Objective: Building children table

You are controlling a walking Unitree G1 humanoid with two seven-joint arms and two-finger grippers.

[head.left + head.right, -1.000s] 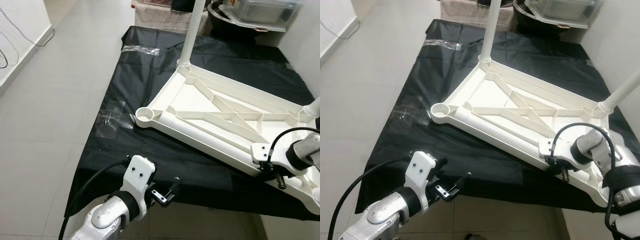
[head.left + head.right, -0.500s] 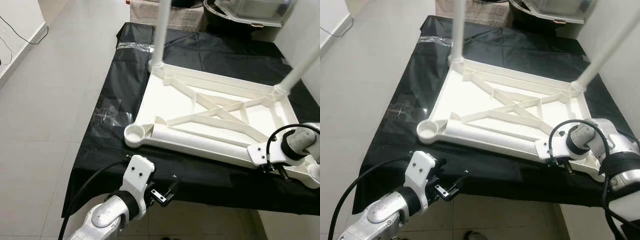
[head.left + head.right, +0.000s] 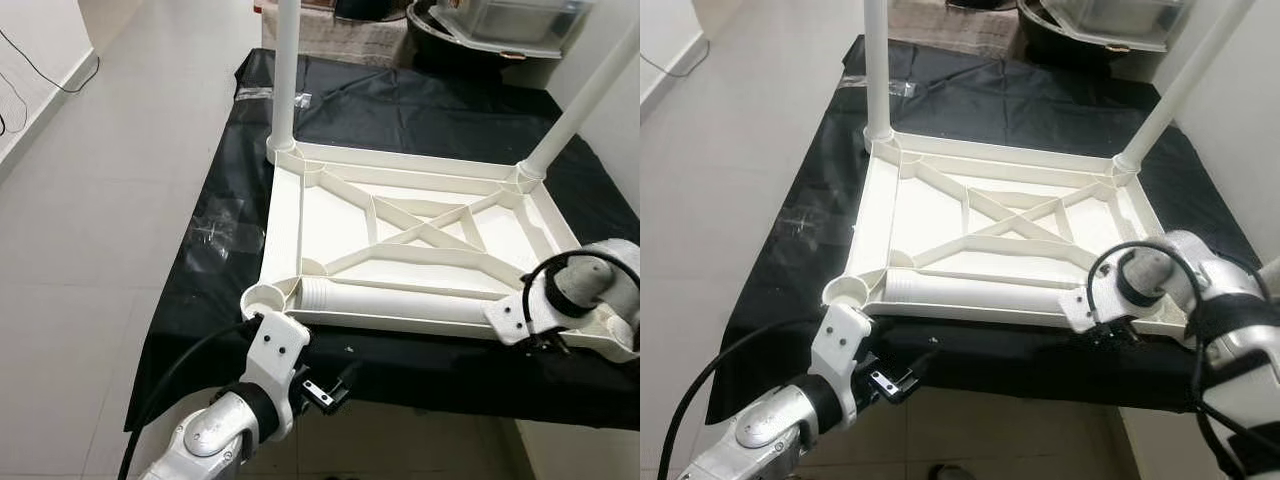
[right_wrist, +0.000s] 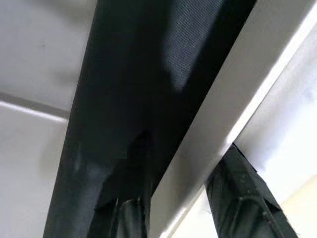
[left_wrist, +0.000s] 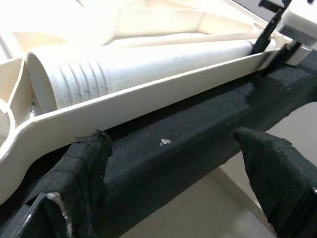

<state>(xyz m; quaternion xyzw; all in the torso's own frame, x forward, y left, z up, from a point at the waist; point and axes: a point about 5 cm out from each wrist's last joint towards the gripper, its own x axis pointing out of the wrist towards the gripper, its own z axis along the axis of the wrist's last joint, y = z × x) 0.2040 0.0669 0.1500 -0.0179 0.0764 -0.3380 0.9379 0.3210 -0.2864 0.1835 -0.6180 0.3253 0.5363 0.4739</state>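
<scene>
The desk (image 3: 230, 215), covered in a black sheet, carries the upturned white children's table (image 3: 420, 235), underside up, probably so legs can be pushed into its corner sockets. Two legs (image 3: 286, 70) already stand in the far corners; a loose leg (image 3: 400, 300) lies inside the frame along the near rim, beside the empty near-left socket (image 3: 265, 298). The right gripper (image 4: 190, 196) clamps its fingers (image 4: 242, 198) across the table's near rim, seemingly to steady or turn it. The left gripper (image 3: 330, 388) hangs just below that rim, fingers (image 5: 84, 168) spread and grasping nothing.
</scene>
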